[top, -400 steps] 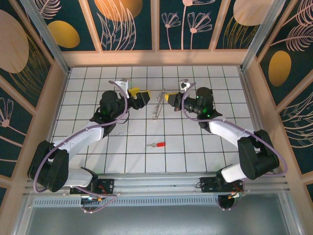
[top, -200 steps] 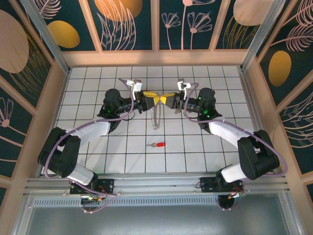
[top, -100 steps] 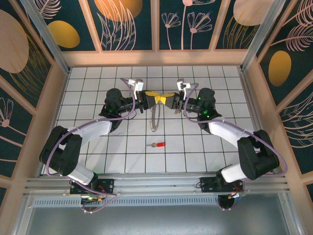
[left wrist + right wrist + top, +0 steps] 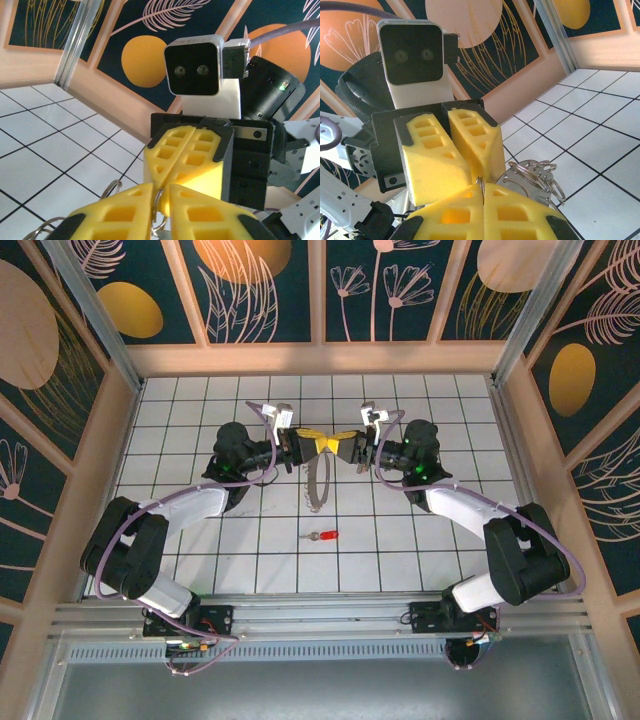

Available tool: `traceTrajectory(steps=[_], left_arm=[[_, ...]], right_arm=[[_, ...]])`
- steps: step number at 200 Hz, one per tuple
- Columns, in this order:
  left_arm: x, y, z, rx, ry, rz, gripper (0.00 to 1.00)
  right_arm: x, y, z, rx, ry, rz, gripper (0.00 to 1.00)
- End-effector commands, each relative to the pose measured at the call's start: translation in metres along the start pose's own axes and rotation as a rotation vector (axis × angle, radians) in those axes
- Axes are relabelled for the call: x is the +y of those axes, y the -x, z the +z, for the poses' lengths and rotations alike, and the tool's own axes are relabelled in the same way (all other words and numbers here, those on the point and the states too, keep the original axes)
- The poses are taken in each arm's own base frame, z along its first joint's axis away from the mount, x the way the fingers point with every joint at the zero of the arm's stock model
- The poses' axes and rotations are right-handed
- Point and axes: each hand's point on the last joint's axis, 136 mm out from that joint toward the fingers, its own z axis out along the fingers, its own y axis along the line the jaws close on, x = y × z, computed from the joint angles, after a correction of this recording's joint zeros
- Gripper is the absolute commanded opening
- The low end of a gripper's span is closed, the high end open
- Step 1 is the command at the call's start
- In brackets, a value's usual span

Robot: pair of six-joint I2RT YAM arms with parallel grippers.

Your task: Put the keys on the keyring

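Both grippers meet tip to tip above the middle of the tiled floor. My right gripper point(image 4: 338, 444) point(image 4: 483, 192) is shut on a thin wire loop of the keyring point(image 4: 318, 480), which hangs below as a floppy bunch of rings point(image 4: 535, 175). Facing it, my left gripper point(image 4: 316, 441) point(image 4: 160, 192) has its yellow pads still closing on the same loop point(image 4: 159, 207), right beside the right gripper's fingers point(image 4: 187, 155). The key point(image 4: 325, 536), red head and short silver blade, lies flat on the floor about two tiles nearer than the grippers, apart from both.
White tiled floor point(image 4: 200, 550) is walled by wooden panels point(image 4: 320, 358) at the back and on both sides. Both arms reach inward from the near edge, their elbows at the outer left and right.
The left gripper has moved in against the right one and its jaws have narrowed onto the ring. The right gripper has kept its hold, and the key has not moved.
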Motion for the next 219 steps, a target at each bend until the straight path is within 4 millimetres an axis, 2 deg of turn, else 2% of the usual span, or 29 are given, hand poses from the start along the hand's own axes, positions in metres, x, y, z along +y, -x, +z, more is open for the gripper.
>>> traceTrajectory(steps=[1, 39, 72, 83, 95, 142, 153, 165, 177, 194, 219], left_arm=[[-0.04, -0.012, 0.006, 0.078, -0.163, 0.073, 0.11], [-0.039, -0.022, 0.009, 0.133, -0.156, 0.094, 0.0], [-0.033, -0.031, 0.012, 0.178, -0.128, 0.099, 0.0], [-0.028, -0.034, 0.013, 0.188, -0.108, 0.101, 0.03], [-0.022, -0.032, 0.014, 0.181, -0.073, 0.109, 0.0], [-0.012, -0.023, 0.012, 0.125, 0.013, 0.148, 0.0], [-0.011, -0.02, 0.011, 0.111, 0.028, 0.155, 0.0], [-0.01, -0.018, 0.01, 0.098, 0.04, 0.161, 0.0], [-0.008, -0.017, 0.01, 0.091, 0.052, 0.166, 0.0], [-0.008, -0.015, 0.01, 0.082, 0.055, 0.174, 0.0], [-0.01, -0.014, 0.011, 0.075, 0.045, 0.184, 0.0]], right_arm=[[-0.002, 0.009, 0.006, -0.03, -0.002, -0.01, 0.0], [-0.003, 0.009, 0.009, -0.017, 0.01, -0.001, 0.0], [-0.005, 0.008, 0.012, -0.01, 0.011, 0.009, 0.0], [-0.006, 0.008, 0.013, -0.008, 0.011, 0.013, 0.0], [-0.008, 0.008, 0.014, -0.007, 0.01, 0.016, 0.0], [-0.016, 0.013, 0.016, -0.016, -0.024, 0.031, 0.0], [-0.017, 0.015, 0.015, -0.022, -0.033, 0.034, 0.09], [-0.019, 0.02, 0.012, -0.036, -0.048, 0.036, 0.22], [-0.019, 0.025, 0.006, -0.056, -0.062, 0.033, 0.31], [-0.02, 0.033, -0.005, -0.086, -0.091, 0.032, 0.37], [-0.02, 0.041, -0.023, -0.134, -0.139, 0.021, 0.39]])
